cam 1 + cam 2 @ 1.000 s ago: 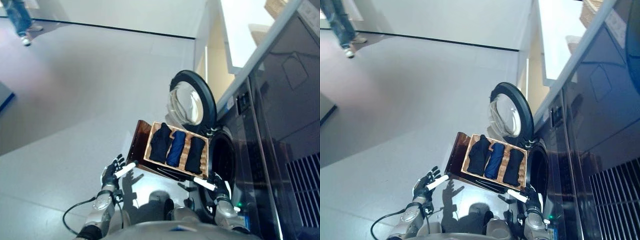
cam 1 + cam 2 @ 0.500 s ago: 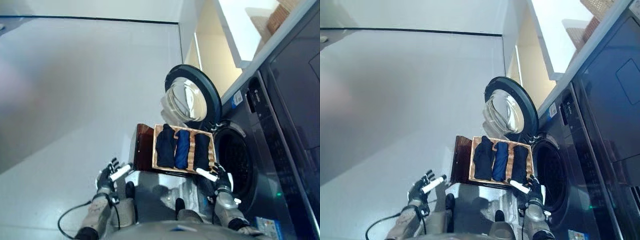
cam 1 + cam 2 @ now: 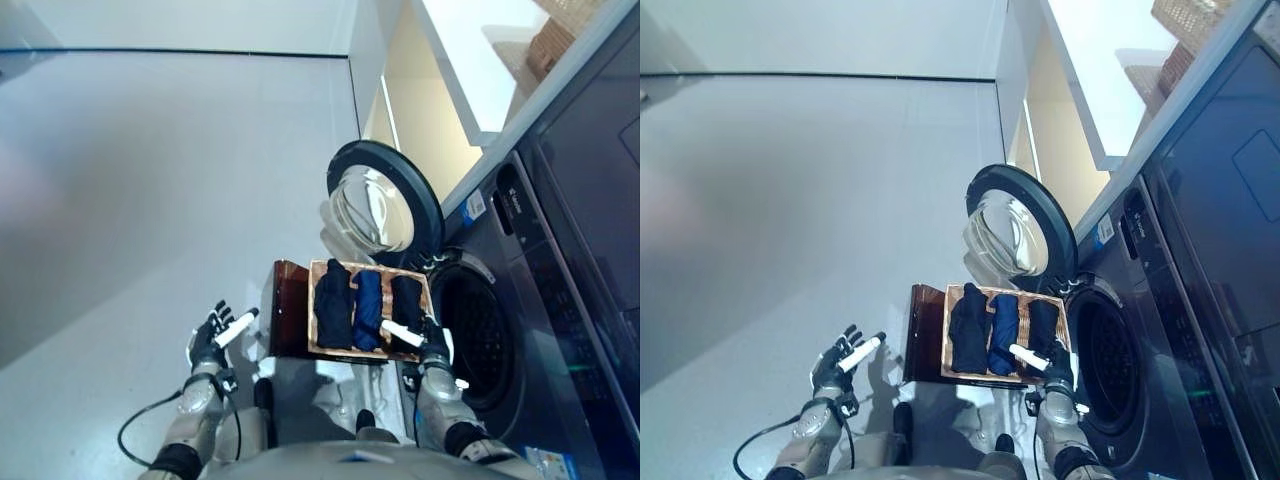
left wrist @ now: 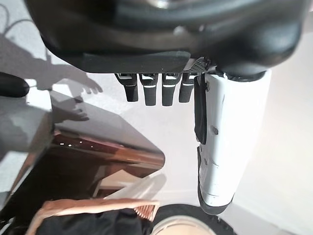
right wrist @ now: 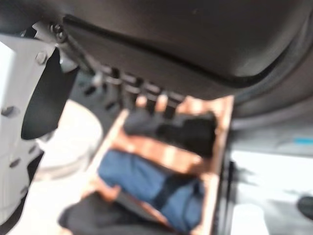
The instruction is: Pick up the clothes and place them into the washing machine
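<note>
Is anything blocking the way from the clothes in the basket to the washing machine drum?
Nothing visible does. The door is swung open away from the drum opening, which sits right beside the basket holding the clothes.

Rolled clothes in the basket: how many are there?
3, side by side in the wicker basket by the open washer: a black roll on the robot's left, a blue roll in the middle, a black roll nearest the drum. Others beneath could be hidden.

left hand (image 4: 166, 58) fingers straight (nothing held) | brown stand (image 4: 98, 161) beyond | basket (image 4: 93, 208) with dark clothes (image 4: 83, 224)
</note>
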You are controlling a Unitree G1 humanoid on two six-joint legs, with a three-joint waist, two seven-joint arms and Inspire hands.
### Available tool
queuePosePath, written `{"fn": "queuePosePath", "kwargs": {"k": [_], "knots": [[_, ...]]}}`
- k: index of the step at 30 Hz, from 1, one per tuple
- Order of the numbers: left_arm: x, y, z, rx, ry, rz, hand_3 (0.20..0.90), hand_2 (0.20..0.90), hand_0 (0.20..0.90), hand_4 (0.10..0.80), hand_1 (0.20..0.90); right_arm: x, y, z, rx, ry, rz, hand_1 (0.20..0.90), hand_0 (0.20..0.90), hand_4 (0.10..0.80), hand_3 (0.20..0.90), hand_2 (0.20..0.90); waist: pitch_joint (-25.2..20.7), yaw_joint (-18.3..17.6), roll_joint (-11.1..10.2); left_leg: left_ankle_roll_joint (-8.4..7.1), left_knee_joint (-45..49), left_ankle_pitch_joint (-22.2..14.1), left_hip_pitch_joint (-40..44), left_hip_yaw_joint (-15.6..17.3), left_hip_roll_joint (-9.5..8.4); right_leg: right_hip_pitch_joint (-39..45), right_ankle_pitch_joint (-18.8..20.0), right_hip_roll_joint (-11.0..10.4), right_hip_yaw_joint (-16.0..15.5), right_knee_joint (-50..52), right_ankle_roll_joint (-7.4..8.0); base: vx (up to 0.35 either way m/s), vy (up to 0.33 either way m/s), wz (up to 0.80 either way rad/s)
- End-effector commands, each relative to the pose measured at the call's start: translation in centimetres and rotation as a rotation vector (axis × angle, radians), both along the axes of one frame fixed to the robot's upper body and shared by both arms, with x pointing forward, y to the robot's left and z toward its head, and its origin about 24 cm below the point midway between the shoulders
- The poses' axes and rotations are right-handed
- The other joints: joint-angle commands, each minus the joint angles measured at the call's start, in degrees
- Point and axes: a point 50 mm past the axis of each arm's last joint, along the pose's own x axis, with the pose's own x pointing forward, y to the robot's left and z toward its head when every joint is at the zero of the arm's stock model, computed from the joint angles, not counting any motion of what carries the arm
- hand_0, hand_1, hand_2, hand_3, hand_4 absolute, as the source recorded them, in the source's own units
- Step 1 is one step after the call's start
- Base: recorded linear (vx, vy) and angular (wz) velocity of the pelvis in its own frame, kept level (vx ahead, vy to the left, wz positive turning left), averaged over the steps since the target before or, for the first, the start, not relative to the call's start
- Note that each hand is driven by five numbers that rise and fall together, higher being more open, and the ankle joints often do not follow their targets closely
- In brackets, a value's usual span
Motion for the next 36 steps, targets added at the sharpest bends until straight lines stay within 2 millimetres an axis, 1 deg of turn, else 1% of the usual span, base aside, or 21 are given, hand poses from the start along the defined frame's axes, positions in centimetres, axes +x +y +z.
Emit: {"fn": "queuePosePath", "kwargs": {"k": [1,2,3,5,8,10,13,14,16,17,18,19,20,21,22,23,24,26,29,33,36], "knots": [[2.5,1.5,2.8,0.041,-0.182,0.016,0.9,0.9,0.9,0.8,0.9,2.9,-0.3,2.8,-0.025,-0.174,0.014,0.9,0.9,0.8,0.9,0.9,2.29,-0.66,0.93,-0.45,2.76,0.28,1.65,-0.67,0.6,0.99,16.54,-0.21,0.5,11.44,-0.57,0.035,0.143,0.1],[2.5,1.5,2.8,0.041,-0.182,0.016,0.9,0.9,0.9,0.8,0.9,2.9,-0.3,2.8,-0.025,-0.175,0.014,0.9,0.9,0.8,0.9,0.9,2.33,-0.71,0.88,-0.46,2.76,0.28,1.66,-0.69,0.54,0.93,16.42,-0.27,0.5,11.64,-0.58,0.051,0.132,0.1],[2.5,1.7,3.0,0.047,-0.189,0.011,0.9,0.9,0.9,0.8,0.9,2.9,-0.2,2.9,-0.02,-0.182,0.011,0.9,0.9,0.8,0.9,0.9,2.8,-0.73,1.19,-0.28,2.49,0.05,2.3,-0.42,0.55,0.13,16.28,-1.11,-1.23,12.65,-0.66,0.058,0.068,0.11],[2.6,1.7,2.9,0.047,-0.186,0.0,0.9,0.9,0.9,0.8,0.9,2.7,-0.3,2.6,-0.019,-0.164,-0.002,0.9,0.9,0.8,0.9,0.9,3.32,-1.26,1.38,-0.41,1.68,-0.41,3.56,-0.5,0.13,-1.02,13.97,-2.37,-3.92,10.97,-1.03,0.11,0.045,-0.04],[2.6,1.6,2.7,0.034,-0.181,0.018,0.9,0.9,0.9,0.8,0.9,3.0,-0.4,2.7,-0.025,-0.164,-0.003,0.9,0.9,0.8,0.9,0.9,3.95,-2.17,1.36,-1.93,1.04,-1.44,4.56,-0.89,0.78,-3.4,11.34,-4.12,-5.22,3.35,-0.59,0.139,-0.096,-0.03],[2.9,1.6,2.9,0.031,-0.193,0.029,0.9,0.9,0.9,0.8,0.9,3.4,-0.3,3.1,-0.025,-0.188,-0.003,0.9,0.9,0.8,0.9,0.9,4.87,-3.47,0.4,-3.27,0.97,-2.56,5.57,-1.75,0.86,-5.97,12.42,-4.97,-4.46,-3.66,0.43,0.188,-0.178,-0.12],[3.4,1.5,3.4,0.041,-0.218,0.024,0.9,0.9,0.9,0.8,0.9,3.7,-0.4,3.4,-0.043,-0.192,0.006,0.9,0.9,0.8,0.9,0.9,6.31,-4.43,-1.03,-5.39,2.16,-4.96,7.39,-2.71,1.78,-8.3,16.73,-6.66,-6.5,-11.62,2.7,0.211,-0.223,0.02],[3.5,1.5,3.5,0.029,-0.223,0.034,0.9,0.9,0.9,0.8,0.9,3.6,-0.4,3.3,-0.044,-0.188,0.012,0.9,0.9,0.8,0.9,0.9,6.27,-3.99,-1.86,-5.97,4.05,-6.33,7.24,-2.81,1.87,-6.97,15.8,-6.84,-8.3,-12.24,2.66,0.176,-0.2,0.23],[3.3,1.1,3.3,-0.009,-0.222,0.046,0.9,0.9,0.9,0.8,0.9,3.5,-0.5,3.3,-0.052,-0.187,0.02,0.9,0.9,0.8,0.9,0.9,6.23,-4.23,-2.67,-6.68,8.49,-7.4,6.0,-3.11,2.12,-5.46,14.64,-5.76,-7.07,-12.25,1.98,0.107,-0.15,0.45],[3.7,0.9,3.8,-0.042,-0.251,0.062,0.9,0.9,0.9,0.8,0.9,3.9,-0.8,3.9,-0.067,-0.211,0.027,0.9,0.9,0.8,0.9,0.9,6.98,-4.1,-2.37,-7.91,15.79,-6.65,2.19,-3.9,3.43,-5.03,13.17,-4.53,-6.74,-11.44,0.94,0.016,-0.152,0.64],[4.1,0.7,4.3,-0.059,-0.286,0.056,0.9,0.9,0.9,0.8,0.9,4.0,-0.9,4.0,-0.063,-0.219,0.027,0.9,0.9,0.8,0.9,0.9,7.57,-3.67,-2.48,-9.03,22.62,-5.05,-0.76,-5.2,3.84,-4.45,12.49,-3.66,-7.13,-11.09,-0.37,-0.064,-0.165,0.48],[4.5,0.5,4.8,-0.047,-0.312,0.03,0.9,0.9,0.9,0.8,0.9,4.0,-1.6,4.1,-0.086,-0.218,0.021,0.9,0.9,0.8,0.9,0.9,8.89,-2.6,-2.55,-10.32,28.09,-2.13,-4.66,-8.04,4.1,-3.98,11.94,-3.21,-7.59,-10.74,-1.12,-0.078,-0.097,0.17],[4.4,0.5,4.7,-0.055,-0.301,0.034,0.9,0.9,0.9,0.8,0.9,4.5,-1.9,4.6,-0.104,-0.231,0.015,0.9,0.9,0.8,0.9,0.9,9.09,-2.54,-2.9,-10.13,21.93,-0.99,-7.13,-8.75,5.44,-4.04,11.72,-3.75,-7.97,-11.57,-0.38,-0.07,-0.045,-0.13],[4.5,0.5,4.7,-0.056,-0.302,0.034,0.9,0.9,0.9,0.8,0.9,4.5,-1.9,4.6,-0.105,-0.232,0.015,0.9,0.9,0.8,0.9,0.9,9.09,-2.57,-2.77,-10.24,21.66,-1.03,-6.93,-8.84,5.57,-3.92,11.57,-3.61,-8.1,-11.59,-0.43,0.108,0.097,-0.13],[4.0,0.5,4.1,-0.069,-0.276,0.071,0.9,0.9,0.9,0.8,0.9,5.1,-2.1,5.1,-0.125,-0.245,0.019,0.9,0.9,0.8,0.9,0.9,8.22,-1.23,-2.26,-10.59,12.92,-0.1,-7.24,-12.62,6.34,-3.83,11.44,-3.1,-6.39,-12.76,0.59,0.197,0.091,-0.1],[3.7,0.5,3.9,-0.069,-0.264,0.078,0.9,0.9,0.9,0.8,0.9,5.2,-2.2,5.4,-0.127,-0.261,0.021,0.9,0.9,0.8,0.9,0.9,7.89,-1.53,-2.16,-10.46,11.82,-0.94,-6.29,-11.94,6.96,-3.87,11.26,-3.39,-6.01,-12.45,0.71,0.182,0.12,-0.23],[3.9,0.5,4.0,-0.046,-0.264,0.049,0.9,0.9,0.9,0.8,0.9,5.5,-2.3,5.9,-0.127,-0.287,0.007,0.9,0.9,0.8,0.9,0.9,8.22,-2.23,-1.81,-10.19,11.11,-0.5,-6.38,-10.01,7.13,-4.17,11.87,-4.12,-5.92,-12.64,0.78,0.034,0.076,-0.53],[4.2,0.6,4.1,-0.002,-0.261,0.013,0.9,0.9,0.9,0.8,0.9,6.5,-2.1,6.5,-0.13,-0.314,-0.003,0.9,0.9,0.8,0.9,0.9,8.45,-2.34,-1.53,-9.67,8.57,-0.56,-5.85,-8.25,6.31,-5.68,13.26,-4.63,-4.66,-13.75,1.26,-0.039,0.109,-0.55],[4.6,1.0,4.5,0.026,-0.282,0.011,0.9,0.9,0.9,0.8,0.9,7.5,-1.8,7.5,-0.147,-0.354,-0.008,0.9,0.9,0.8,0.9,0.9,9.23,-2.12,-1.48,-9.25,8.13,-1.1,-6.42,-5.87,5.7,-7.22,14.97,-5.47,-4.66,-15.14,1.63,-0.038,0.082,-0.12],[5.2,1.8,5.0,0.074,-0.297,0.039,0.9,0.9,0.9,0.8,0.9,8.3,-1.7,8.6,-0.195,-0.393,-0.014,0.9,0.9,0.8,0.9,0.9,10.05,-2.36,-1.38,-9.32,8.19,-1.23,-8.05,-4.8,5.78,-8.95,15.61,-6.16,-5.04,-15.44,2.02,-0.025,0.017,-0.09],[6.4,2.0,6.2,0.099,-0.349,0.046,0.9,0.9,0.9,0.8,0.9,8.5,-2.6,9.4,-0.222,-0.426,-0.068,0.9,0.9,0.8,0.9,0.9,10.4,-3.42,-0.93,-10.04,8.24,0.45,-10.98,-3.01,6.36,-10.61,15.86,-6.92,-6.47,-15.07,2.26,-0.04,-0.008,0.12]]}}
